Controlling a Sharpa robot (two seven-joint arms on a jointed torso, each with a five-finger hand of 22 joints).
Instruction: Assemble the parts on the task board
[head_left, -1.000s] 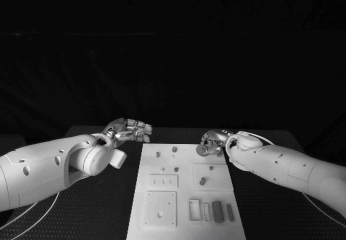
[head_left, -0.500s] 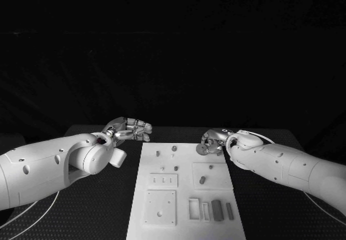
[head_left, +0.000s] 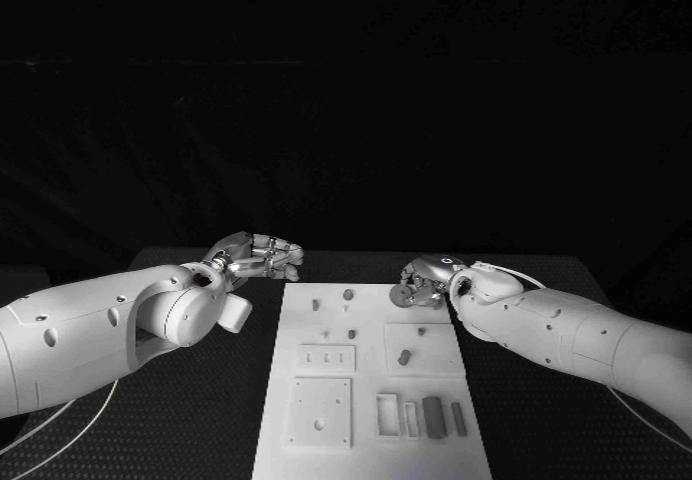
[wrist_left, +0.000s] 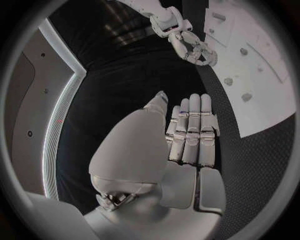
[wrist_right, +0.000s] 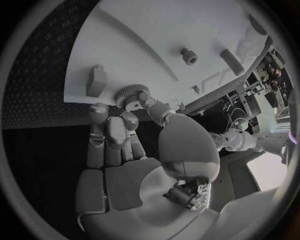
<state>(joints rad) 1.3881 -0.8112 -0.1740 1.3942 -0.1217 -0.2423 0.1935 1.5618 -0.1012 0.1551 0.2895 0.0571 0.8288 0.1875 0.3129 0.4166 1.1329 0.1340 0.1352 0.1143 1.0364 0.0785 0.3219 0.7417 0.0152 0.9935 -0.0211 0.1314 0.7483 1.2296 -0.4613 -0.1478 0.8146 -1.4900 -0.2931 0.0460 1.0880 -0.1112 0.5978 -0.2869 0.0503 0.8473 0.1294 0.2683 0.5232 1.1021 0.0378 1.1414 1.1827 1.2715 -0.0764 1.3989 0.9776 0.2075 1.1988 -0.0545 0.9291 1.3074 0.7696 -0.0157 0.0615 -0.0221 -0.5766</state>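
White board (head_left: 372, 380) lies lengthwise down the middle of a black table (head_left: 173, 420), running away from the robot. Nearest the robot, the board carries a square raised plate (head_left: 320, 411) on its left side and, to the right of that, two empty white frames with two grey pieces beside them. Further along sits a small plate with three short slots (head_left: 327, 360), and beside it a square plate with two grey pegs on it. Near the far end, several more small pegs (head_left: 348, 295) stand in the board, well apart from one another.

On the left, the white left arm ends in the left hand (head_left: 261, 259), which hangs over the bare table just beyond the board's far left corner, touching no part. Its wrist view shows the fingers (wrist_left: 190, 131) straight and lying side by side, the thumb alongside, nothing held.

On the right, the right hand (head_left: 423, 284) sits over the board's far right corner. Its wrist view shows a small toothed gear (wrist_right: 128, 93) pinched at the fingertips (wrist_right: 145, 101), just above the white surface, while the other fingers curl down beside the palm. A grey block (wrist_right: 95, 80) stands close by the gear, and a peg (wrist_right: 188, 55) and another small part (wrist_right: 229, 60) stand further off.
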